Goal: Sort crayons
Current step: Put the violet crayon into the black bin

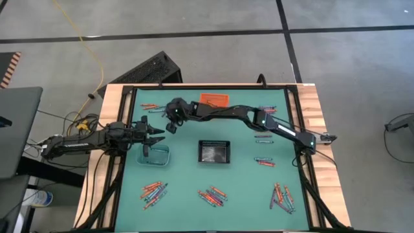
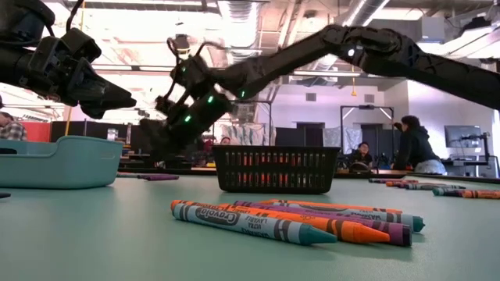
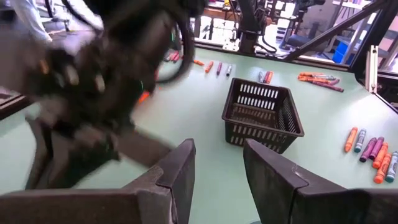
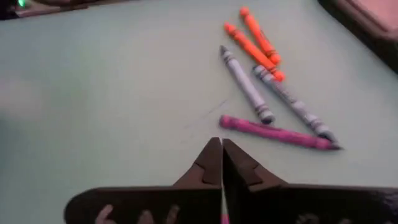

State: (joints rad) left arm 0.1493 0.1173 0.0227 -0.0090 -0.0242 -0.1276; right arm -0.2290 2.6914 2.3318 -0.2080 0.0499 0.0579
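Crayons lie in loose groups on the green mat. A far-left group point(image 1: 150, 105) shows in the right wrist view as two orange point(image 4: 252, 37), two grey point(image 4: 245, 84) and one purple point(image 4: 273, 134). My right gripper point(image 4: 221, 158) is shut and hangs over bare mat just short of the purple one, touching no crayon; in the high view it is just left of centre. My left gripper point(image 3: 217, 152) stands open with nothing between its fingers, over the far rim of the pale teal bin point(image 1: 154, 154).
A black mesh bin point(image 1: 215, 151) stands mid-table and an orange bin point(image 1: 215, 99) at the far edge. More crayon groups lie near the front point(image 1: 153, 191), point(image 1: 212, 195), point(image 1: 283, 197) and on the right point(image 1: 264, 162). People sit in the room beyond the table.
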